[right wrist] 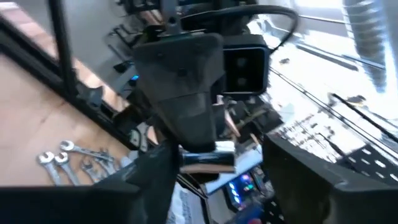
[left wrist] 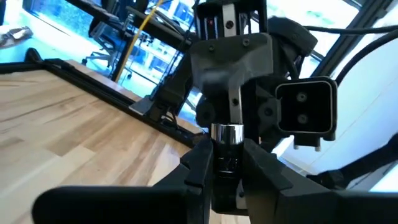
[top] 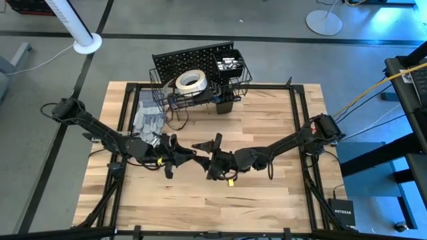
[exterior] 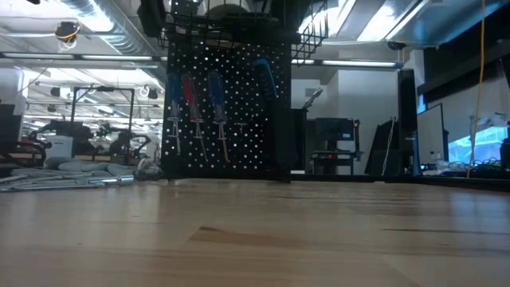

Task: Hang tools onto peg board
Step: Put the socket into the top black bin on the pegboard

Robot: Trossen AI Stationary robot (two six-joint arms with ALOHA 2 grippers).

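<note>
On the desk (top: 267,153) we see grey gloves (top: 145,120) at the left, with the left claw (top: 183,159) just beside them above the middle, its fingers (left wrist: 199,171) closed narrow on a small silver tool (left wrist: 227,140). Facing it tip to tip, the right claw (top: 202,148) stands wide around the same tool's other end, though we cannot tell whether it grips. At the far edge stands the peg board (top: 190,63), a white tape roll (top: 190,81) in its basket (top: 203,90) and screwdrivers (exterior: 199,108) on its front; silver wrenches (right wrist: 68,158) lie on the desk.
</note>
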